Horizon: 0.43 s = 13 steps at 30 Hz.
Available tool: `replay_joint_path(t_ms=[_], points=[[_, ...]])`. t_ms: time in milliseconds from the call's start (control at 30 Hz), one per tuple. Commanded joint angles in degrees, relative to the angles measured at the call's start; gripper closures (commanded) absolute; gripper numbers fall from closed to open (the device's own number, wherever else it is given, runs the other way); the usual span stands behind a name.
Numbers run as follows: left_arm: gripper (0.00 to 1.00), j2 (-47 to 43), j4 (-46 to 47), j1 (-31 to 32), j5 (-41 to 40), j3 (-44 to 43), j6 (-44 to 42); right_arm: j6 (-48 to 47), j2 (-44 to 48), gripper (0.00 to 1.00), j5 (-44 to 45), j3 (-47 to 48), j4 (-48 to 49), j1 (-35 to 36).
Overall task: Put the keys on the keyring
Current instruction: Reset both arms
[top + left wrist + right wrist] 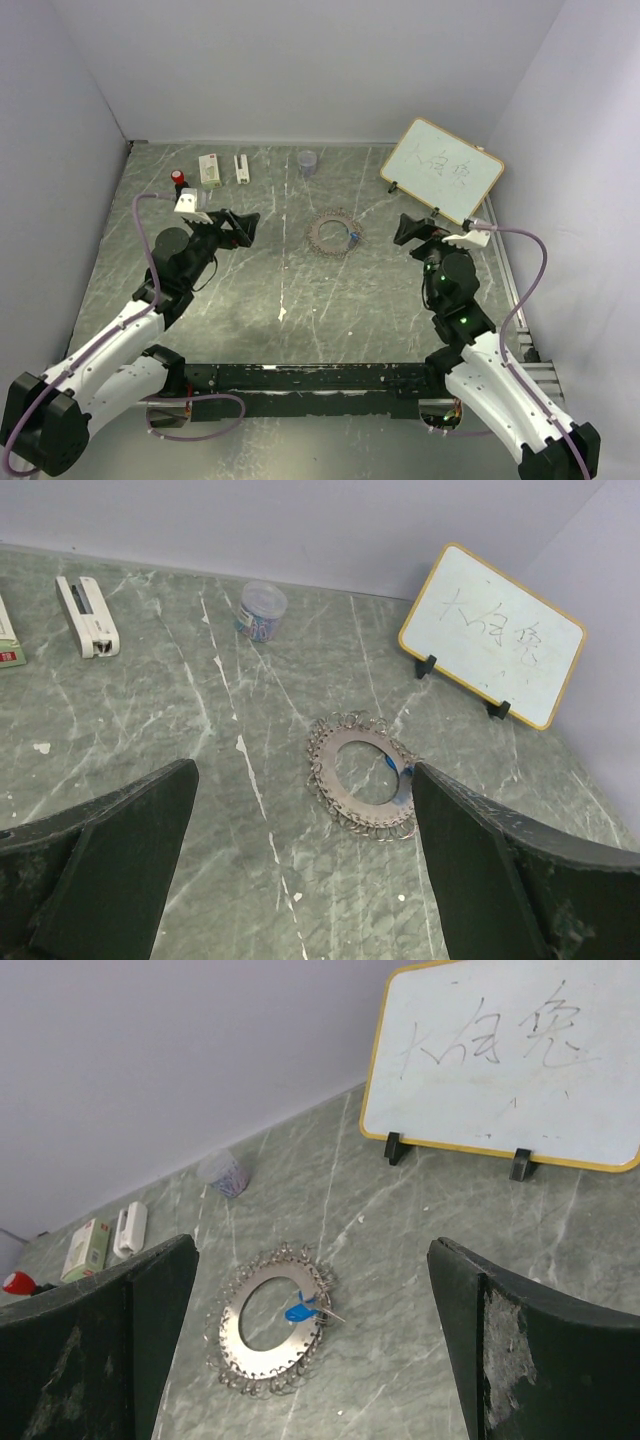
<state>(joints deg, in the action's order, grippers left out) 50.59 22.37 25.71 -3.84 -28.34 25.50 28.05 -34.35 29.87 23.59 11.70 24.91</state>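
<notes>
**Both grippers wide open and empty; keyring flat on the table between them**

Left gripper (pixel 243 228): jaws spread wide, nothing between the fingers. It is held above the table (pixel 300 320) and points toward the centre. Right gripper (pixel 408 230): same state, jaws wide apart and holding nothing, facing inward from the other side.

The keyring (pixel 316 235) lies flat on the table between the two grippers, touching neither. Both wrist views frame it between the open fingers. Small metal loops (pixel 250 1378) fringe its outer edge all round. A blue-headed key (pixel 299 1311) sits on the ring's band on the side toward the right gripper. Whether it is threaded on or only resting there, cannot tell.

Farther back: a yellow-framed whiteboard (pixel 443 170) stands at back right, a small clear cup (pixel 307 161) at back centre. A white stapler (pixel 241 168), a small box (pixel 210 170) and a red-topped item (pixel 178 177) are at back left.
</notes>
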Motion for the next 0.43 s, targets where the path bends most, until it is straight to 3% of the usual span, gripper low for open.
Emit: replay_joint_path(t_ms=[0, 233, 400], points=[[0.00, -2.1, -0.6, 0.0, 0.5, -1.2, -0.9, -0.5, 0.4, 0.00, 0.7, 2.6, 0.6, -0.2], [0.00, -1.2, -0.2, 0.0, 0.9, -1.2, -0.5, 8.1, -8.4, 0.00, 13.2, 12.5, -9.8, -0.1], [0.00, -0.2, 0.5, 0.0, 1.4, -1.3, -0.4, 6.1, -5.4, 0.00, 11.2, 8.7, -4.1, -0.1]])
